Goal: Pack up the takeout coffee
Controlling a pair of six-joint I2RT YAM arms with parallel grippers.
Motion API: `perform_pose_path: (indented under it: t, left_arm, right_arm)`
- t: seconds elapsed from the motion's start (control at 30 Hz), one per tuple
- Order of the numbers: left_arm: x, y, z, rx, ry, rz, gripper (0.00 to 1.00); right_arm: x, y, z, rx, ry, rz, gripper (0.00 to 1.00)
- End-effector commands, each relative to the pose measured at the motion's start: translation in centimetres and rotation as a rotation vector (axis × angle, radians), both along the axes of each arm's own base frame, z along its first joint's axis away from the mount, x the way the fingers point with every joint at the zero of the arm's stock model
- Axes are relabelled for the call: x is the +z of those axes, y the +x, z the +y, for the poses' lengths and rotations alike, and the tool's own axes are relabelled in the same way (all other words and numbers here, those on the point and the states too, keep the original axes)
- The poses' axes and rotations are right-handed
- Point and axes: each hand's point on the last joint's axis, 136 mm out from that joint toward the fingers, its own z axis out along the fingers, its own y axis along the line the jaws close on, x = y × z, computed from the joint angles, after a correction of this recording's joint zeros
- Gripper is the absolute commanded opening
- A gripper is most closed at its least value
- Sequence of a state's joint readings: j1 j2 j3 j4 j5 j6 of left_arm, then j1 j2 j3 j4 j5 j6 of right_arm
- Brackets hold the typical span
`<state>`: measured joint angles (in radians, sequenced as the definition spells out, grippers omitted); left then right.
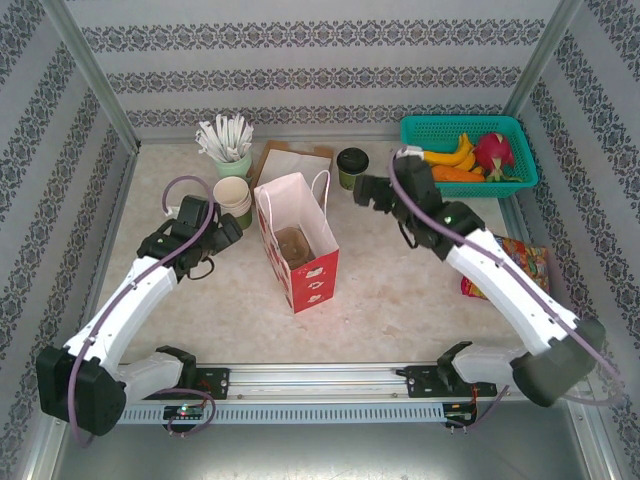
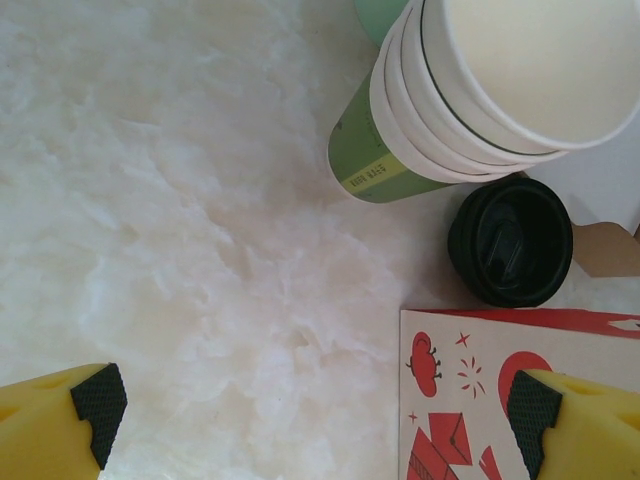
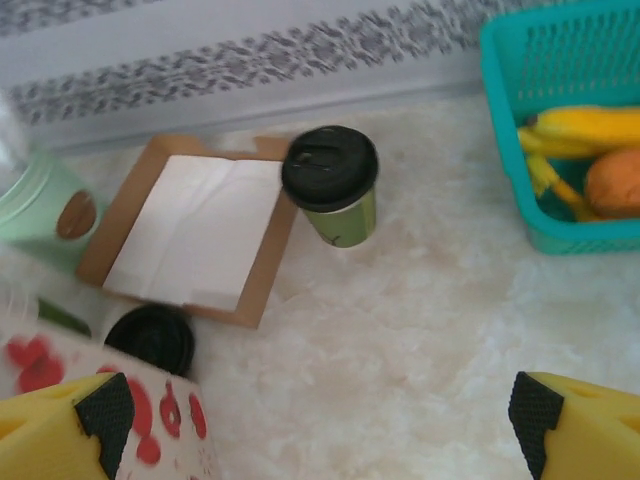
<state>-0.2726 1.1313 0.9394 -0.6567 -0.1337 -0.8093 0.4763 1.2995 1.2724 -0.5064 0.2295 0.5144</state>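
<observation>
Marbled tabletop [image 1: 400, 290] bears a white-and-red paper bag [image 1: 312, 275], with an olive-green paper cup with black lid [image 3: 330, 185] beyond it (a loose black lid nearby). Left gripper [image 2: 310, 420] and right gripper [image 3: 318, 420] gape, empty.

Coffee cup [image 3: 152, 338] half hidden behind paper bag [image 3: 170, 430]
In the right wrist view, the cup at 8 o'clock is partly covered by the bag's rim; the teal basket [image 3: 505, 150] is cropped at 3 o'clock. Seen from above, the bag's contents are blurred.

Looks like a staged robot lab cell, going by wallpaper-patterned wall panels [image 1: 320, 50], aluminium corner posts [image 1: 92, 75], a marble-look tabletop [image 1: 400, 290] and a mounting rail [image 1: 320, 378].
</observation>
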Motion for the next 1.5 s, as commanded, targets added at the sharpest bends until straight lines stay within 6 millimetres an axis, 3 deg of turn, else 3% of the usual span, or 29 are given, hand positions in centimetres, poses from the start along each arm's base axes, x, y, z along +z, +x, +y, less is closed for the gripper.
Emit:
perform_pose_path:
  t: [0.0,0.07,0.2,0.3,0.6,0.77,0.97,1.47]
  left_arm:
    - [1.6,1.8,-0.5,-0.008,-0.024,-0.063,1.0]
    - [1.7,2.1,-0.9,-0.029,-0.037,-0.064,1.0]
    - [1.9,2.4,-1.0,-0.034,-0.038,-0.074,1.0]
    - [2.0,2.5,-0.8,-0.026,-0.028,-0.078,1.0]
    - [1.4,2.0,-0.1,0.019,-0.006,-0.016,1.0]
    - [1.4,1.7,0.0,0.03,-0.015,-0.015,1.0]
    - [1.6,0.9,0.6,0.073,-0.021,-0.037,1.0]
    - [0.7,-0.5,2.1,0.14,0.028,0.007,1.0]
  right_arm:
    - [-2.9,2.9,1.3,0.053,0.165,0.1,0.98]
    - [-4.6,4.5,1.2,0.082,0.102,0.137,0.98]
    - [-7.2,7.1,3.0,0.219,0.039,0.206,0.98]
    - [-9.1,9.4,3.1,0.194,0.006,0.229,0.98]
    - [-12.2,15.3,3.1,0.14,-0.049,0.245,0.98]
    - [-12.9,17.9,2.8,0.109,-0.039,0.239,0.98]
    - [-13.6,19.7,3.6,0.155,0.017,0.247,0.98]
    - [-15.3,21.2,4.0,0.196,-0.015,0.275,0.98]
